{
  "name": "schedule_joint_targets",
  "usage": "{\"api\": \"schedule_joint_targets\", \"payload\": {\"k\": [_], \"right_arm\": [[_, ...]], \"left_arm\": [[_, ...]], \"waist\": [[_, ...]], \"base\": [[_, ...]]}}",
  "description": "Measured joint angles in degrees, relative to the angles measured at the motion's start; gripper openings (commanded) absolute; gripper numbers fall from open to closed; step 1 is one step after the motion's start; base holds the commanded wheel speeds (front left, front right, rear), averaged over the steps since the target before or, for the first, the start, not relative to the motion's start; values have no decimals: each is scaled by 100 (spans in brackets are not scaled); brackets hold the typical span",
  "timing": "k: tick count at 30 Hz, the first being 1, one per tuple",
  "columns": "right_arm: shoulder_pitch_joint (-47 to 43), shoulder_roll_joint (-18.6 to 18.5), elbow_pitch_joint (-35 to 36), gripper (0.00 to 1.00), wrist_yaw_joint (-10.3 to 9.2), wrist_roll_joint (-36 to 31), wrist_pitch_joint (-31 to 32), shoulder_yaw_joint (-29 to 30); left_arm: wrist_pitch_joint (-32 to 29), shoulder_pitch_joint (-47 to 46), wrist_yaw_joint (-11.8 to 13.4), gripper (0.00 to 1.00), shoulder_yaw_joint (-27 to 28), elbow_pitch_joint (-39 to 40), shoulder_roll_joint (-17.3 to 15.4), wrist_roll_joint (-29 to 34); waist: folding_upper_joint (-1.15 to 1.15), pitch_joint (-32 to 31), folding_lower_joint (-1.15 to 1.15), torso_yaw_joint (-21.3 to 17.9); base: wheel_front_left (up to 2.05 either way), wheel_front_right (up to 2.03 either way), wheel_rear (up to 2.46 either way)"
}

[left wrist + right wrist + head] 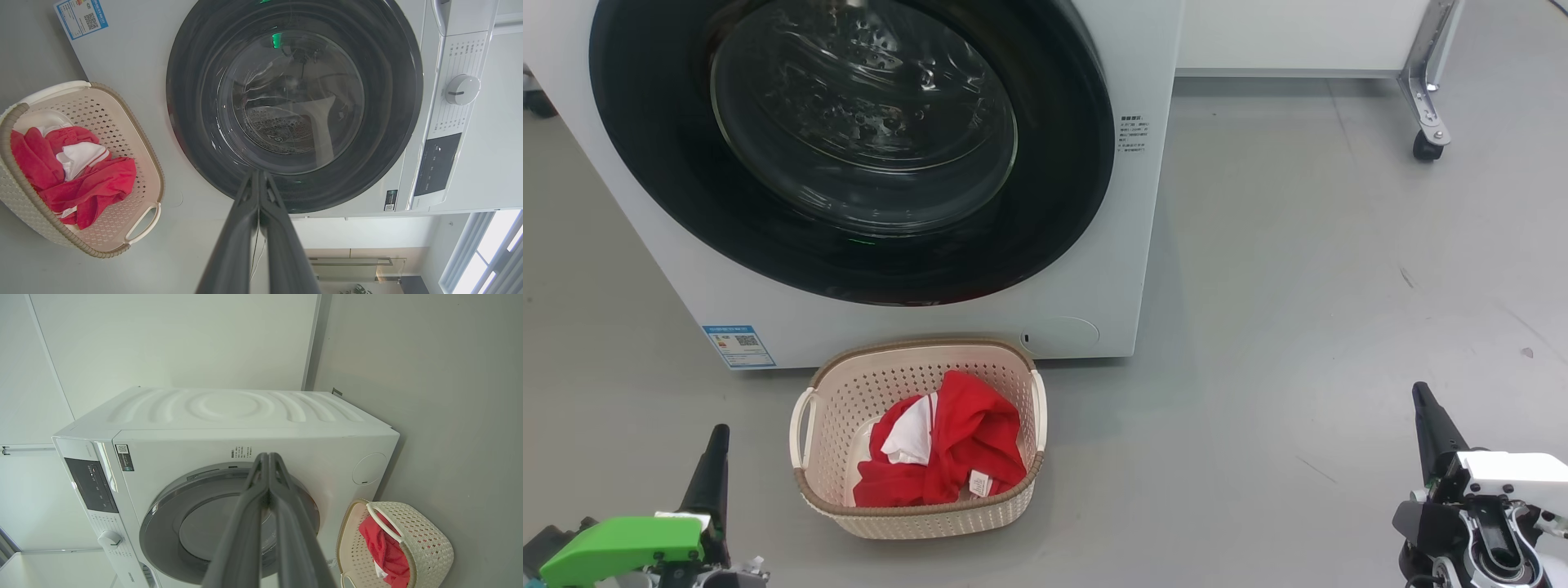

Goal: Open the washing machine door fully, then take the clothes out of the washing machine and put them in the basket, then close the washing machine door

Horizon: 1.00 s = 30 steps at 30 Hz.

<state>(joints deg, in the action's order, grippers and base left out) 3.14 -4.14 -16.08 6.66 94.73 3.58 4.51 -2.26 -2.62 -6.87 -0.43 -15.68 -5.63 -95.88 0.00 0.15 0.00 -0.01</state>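
The white washing machine point(1119, 269) stands ahead with its round black-ringed door point(849, 147) closed flat against the front; through the glass I see the steel drum. The cream basket point(915, 510) sits on the floor just in front of the machine, and the red and white clothes point(956, 449) lie inside it. My left gripper point(717, 437) is shut and empty at the lower left, away from the basket. At the lower right, my right gripper point(1421, 394) is shut and empty too. In the wrist views the left fingers point(258, 175) and right fingers point(267, 457) press together.
Grey floor spreads to the right of the machine. A white unit on a metal leg with a black caster point(1425, 147) stands at the back right. A blue sticker point(739, 346) and a round cover point(1060, 335) mark the machine's lower front.
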Motion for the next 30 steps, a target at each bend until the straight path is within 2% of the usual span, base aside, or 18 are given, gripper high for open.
{"api": "schedule_joint_targets", "payload": {"k": [30], "right_arm": [[2,2,-1,0,1,0,23,11]], "left_arm": [[-21,-11,-1,0,15,-19,30,1]], "waist": [[0,0,0,0]], "base": [[0,0,0]]}}
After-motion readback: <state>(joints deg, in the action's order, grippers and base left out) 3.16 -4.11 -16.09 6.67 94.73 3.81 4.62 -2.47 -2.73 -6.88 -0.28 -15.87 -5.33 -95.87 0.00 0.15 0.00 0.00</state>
